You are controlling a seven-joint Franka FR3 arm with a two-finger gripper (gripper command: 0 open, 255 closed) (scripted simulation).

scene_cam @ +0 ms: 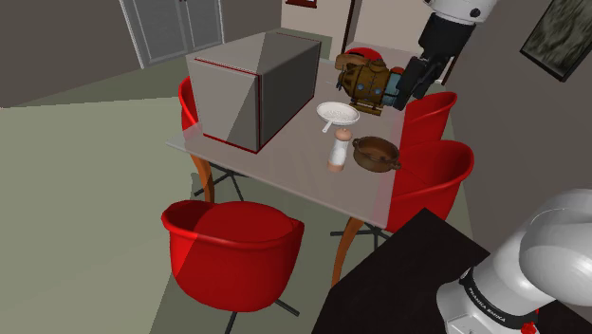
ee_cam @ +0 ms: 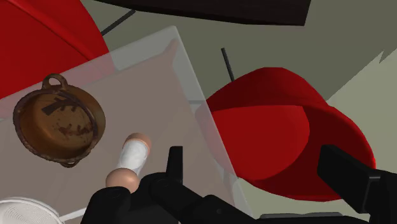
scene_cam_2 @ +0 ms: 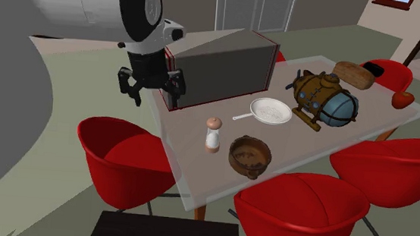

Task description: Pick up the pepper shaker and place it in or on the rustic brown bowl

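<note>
1. While it hangs in the air above the table, the gripper has its two black fingers spread wide, with nothing clasped between them.
2. In the wrist view, the gap between the fingers looks down past the table's pale edge onto the seat of a red chair.
3. The pepper shaker is just outside one finger there, not between the two. It has a white body with a tan knob and foot, and it stands upright on the table near the edge, apart from the hand.
4. The brown bowl, dark, worn and with loop handles, sits just beside the shaker with a small gap between them.
5. A white pan crowds the shaker's other side, its handle angled toward the shaker.
6. Further out, a brass-and-blue submarine-like ornament sits past the pan, and a big grey box with red edges takes up a large share of the tabletop.
7. At the far end in the second exterior view lie a bread loaf and a red fruit, with red chairs ringing the table.
8. The white arm rises from the black stand at the shoulder view's lower right. It arches over, and the hand comes down tilted, in front of the ornament in that picture.
</note>
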